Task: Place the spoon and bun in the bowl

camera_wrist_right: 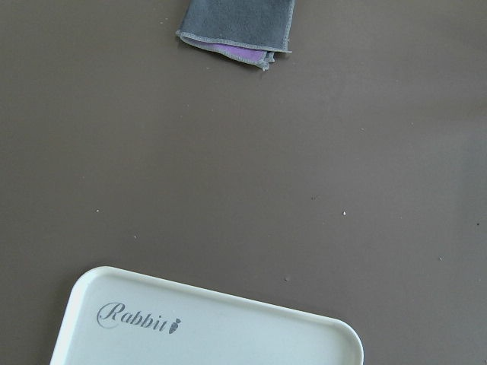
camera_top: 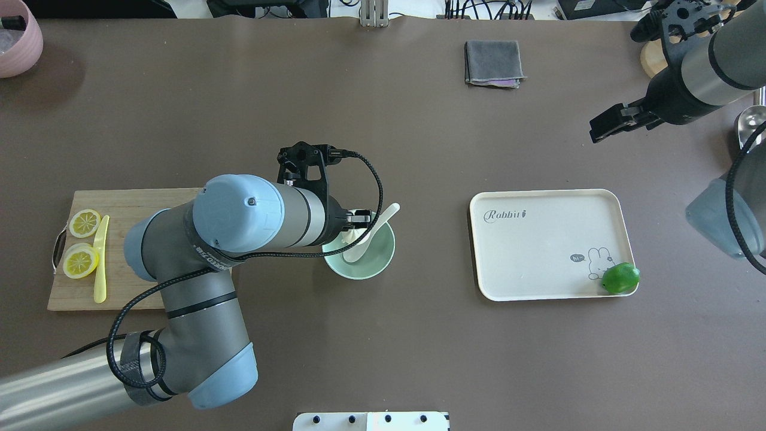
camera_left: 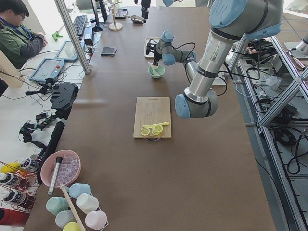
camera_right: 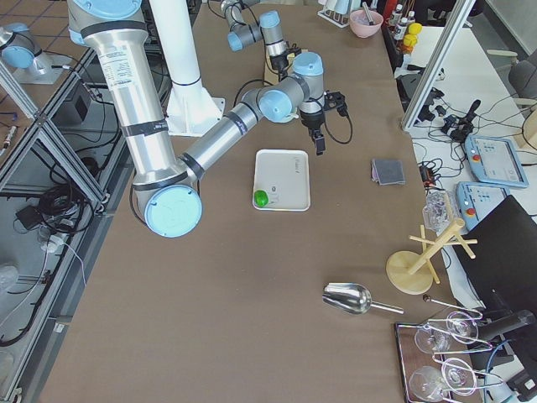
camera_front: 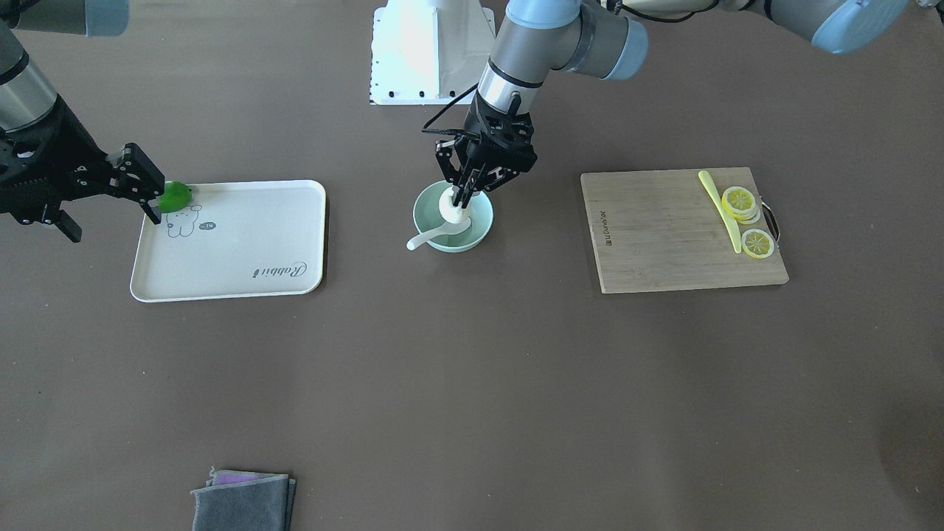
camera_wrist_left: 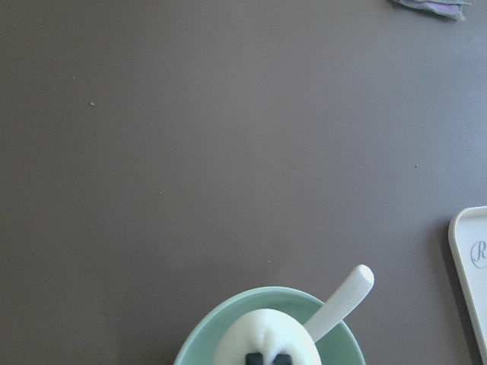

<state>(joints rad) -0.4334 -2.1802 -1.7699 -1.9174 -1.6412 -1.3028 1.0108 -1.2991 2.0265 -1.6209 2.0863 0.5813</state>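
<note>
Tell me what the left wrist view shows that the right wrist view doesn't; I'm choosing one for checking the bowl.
Only the left wrist view: the bun, pinched by the left jaws over the green bowl, and the spoon lying in it, handle over the rim. Only the right wrist view: the whole word Rabbit on the tray. Both: the brown table, part of the tray, and the grey cloth, only a sliver of it in the left one.

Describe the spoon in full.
The spoon is small, glossy white, ceramic- or plastic-looking, with a short thick handle. Its scoop lies inside the mint bowl; the handle leans on the rim and pokes out beyond it. The bun, held by the left gripper, sits right beside the scoop; contact unclear.
</note>
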